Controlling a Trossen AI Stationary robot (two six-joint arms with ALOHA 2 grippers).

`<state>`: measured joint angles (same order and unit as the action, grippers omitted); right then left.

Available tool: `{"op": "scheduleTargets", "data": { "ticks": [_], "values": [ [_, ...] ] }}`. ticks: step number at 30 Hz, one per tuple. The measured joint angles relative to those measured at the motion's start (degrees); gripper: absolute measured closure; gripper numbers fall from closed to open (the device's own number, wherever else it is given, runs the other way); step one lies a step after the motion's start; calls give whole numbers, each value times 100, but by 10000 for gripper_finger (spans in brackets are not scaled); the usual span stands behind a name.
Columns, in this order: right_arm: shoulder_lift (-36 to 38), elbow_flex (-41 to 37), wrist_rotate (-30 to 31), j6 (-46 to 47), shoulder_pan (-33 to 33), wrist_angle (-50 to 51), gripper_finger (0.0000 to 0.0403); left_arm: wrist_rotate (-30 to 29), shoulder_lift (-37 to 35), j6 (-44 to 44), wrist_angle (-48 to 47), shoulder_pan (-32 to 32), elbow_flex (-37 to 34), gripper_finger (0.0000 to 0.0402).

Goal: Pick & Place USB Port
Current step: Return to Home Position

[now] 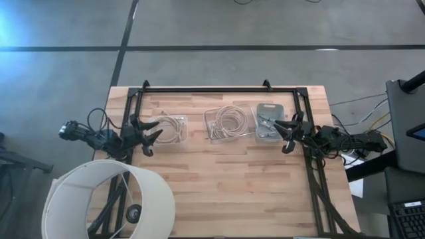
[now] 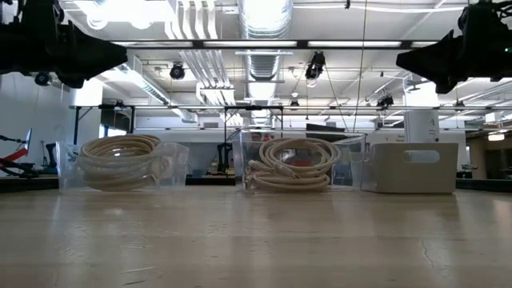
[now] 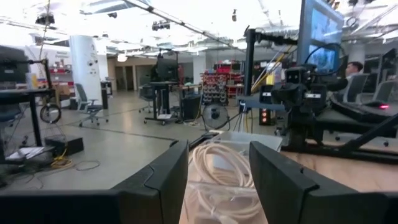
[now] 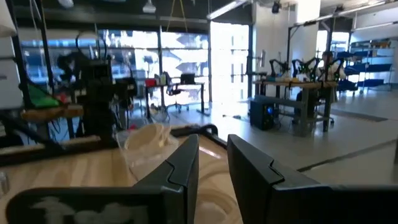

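Observation:
Three bins stand in a row on the wooden table. The left clear bin [image 1: 171,129] [image 2: 120,164] and the middle clear bin [image 1: 229,123] [image 2: 298,162] each hold a coiled pale cable. A grey bin [image 1: 269,121] [image 2: 412,166] holds small metal parts. My left gripper [image 1: 153,137] [image 3: 219,186] hovers open at the left bin's left side, above the table. My right gripper [image 1: 287,135] [image 4: 212,180] hovers open at the grey bin's right side. Both are raised, as the low view shows at its top corners.
A large white lampshade [image 1: 109,199] covers the table's near left corner. A black frame [image 1: 219,89] runs along the far edge and down both sides. Bare wood [image 1: 226,179] lies between the bins and the near edge.

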<state>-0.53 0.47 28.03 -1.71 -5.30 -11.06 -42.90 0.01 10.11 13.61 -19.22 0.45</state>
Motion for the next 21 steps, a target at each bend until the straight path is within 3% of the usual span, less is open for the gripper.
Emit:
{"op": "scheduleTargets", "data": {
  "ticks": [6, 11, 18, 21],
  "values": [
    [-1, 2, -1, 154, -3, 669, 314, -108, 0, -64, -250, 2, -4, 227],
    [1, 2, -73, 155, -2, 725, 318, -223, 0, -107, -985, 2, -7, 227],
    [-73, 4, -1162, -123, -4, 795, 331, -215, 57, -180, -993, 2, -7, 227],
    [-82, 4, -1314, -147, -4, 834, 335, -213, 63, -180, -1010, 2, -7, 227]
  ]
}}
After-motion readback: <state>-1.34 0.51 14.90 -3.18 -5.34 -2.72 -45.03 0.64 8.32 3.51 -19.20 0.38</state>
